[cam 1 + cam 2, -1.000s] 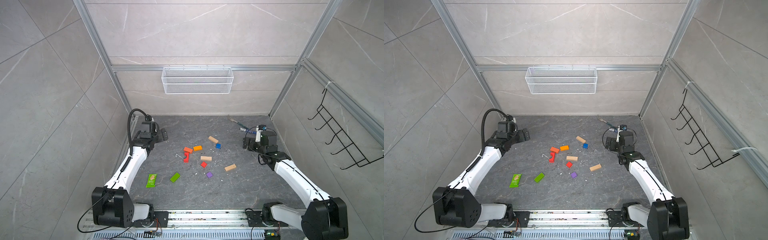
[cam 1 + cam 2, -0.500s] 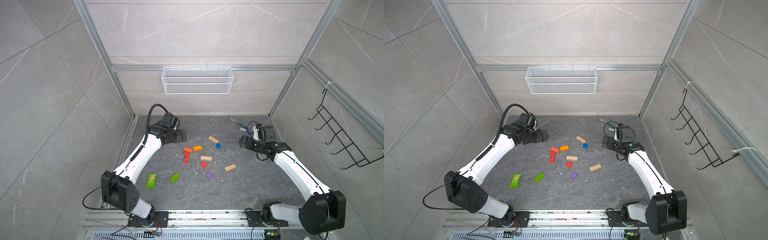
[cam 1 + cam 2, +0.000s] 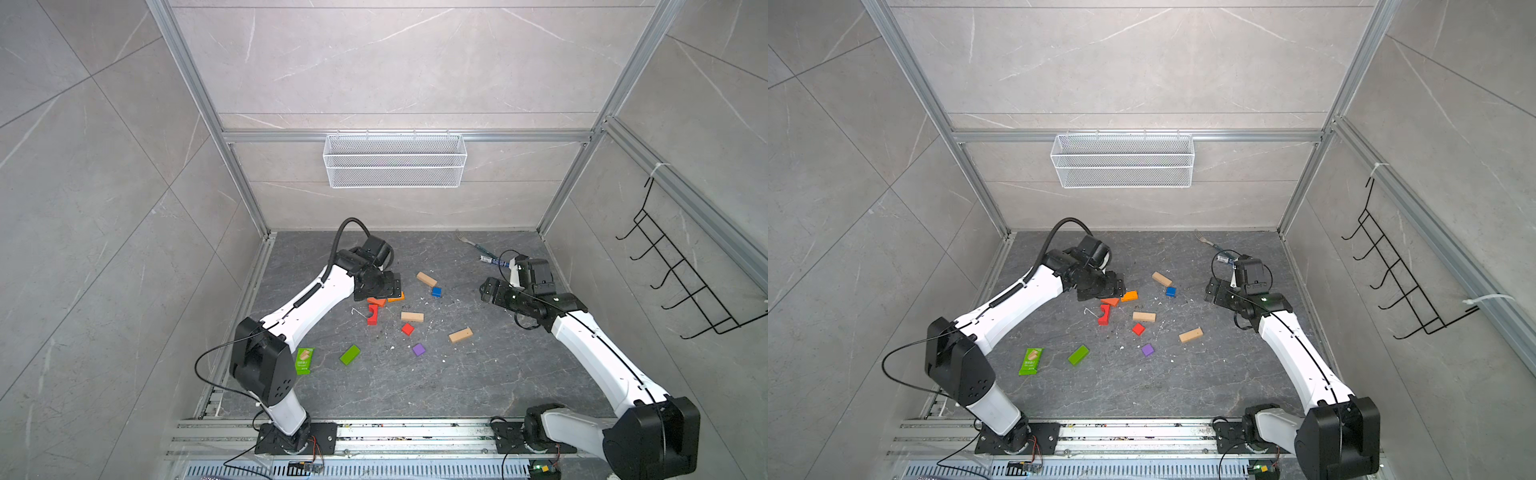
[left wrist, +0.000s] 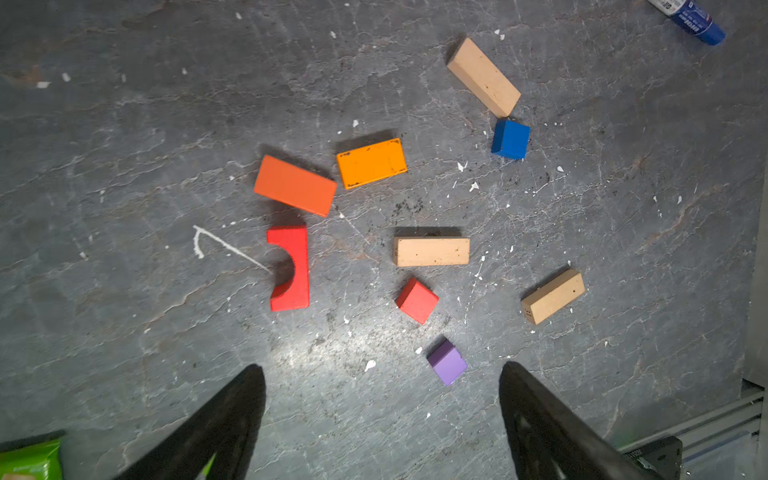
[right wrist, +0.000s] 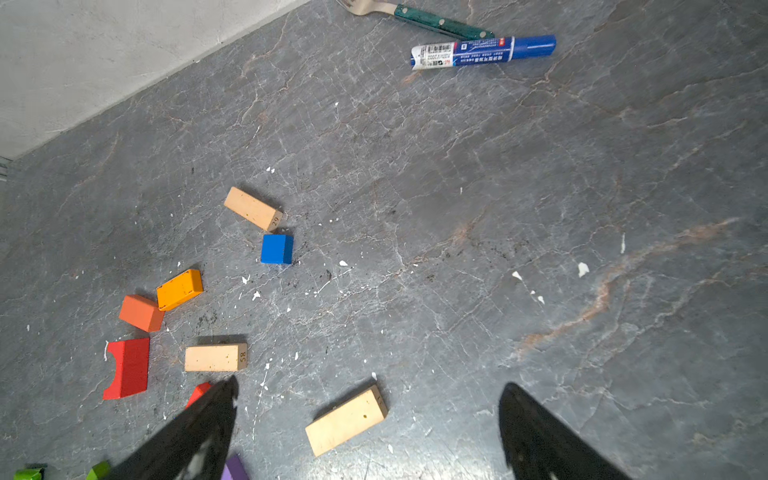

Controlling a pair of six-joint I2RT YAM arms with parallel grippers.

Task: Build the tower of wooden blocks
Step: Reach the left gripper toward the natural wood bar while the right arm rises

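Overhanging orange bars (image 3: pixel 376 301), left hand (image 3: pixel 388 291), seemingly, whole wrist-side

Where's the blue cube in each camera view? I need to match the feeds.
In a top view: blue cube, mid-floor between the arms, just off the end of a slanted tan bar.
In a top view: blue cube, same spot.
Left wrist: blue cube, off that bar's end.
Right wrist: blue cube, off that bar's end.
Shared landmark: the slanted tan bar.
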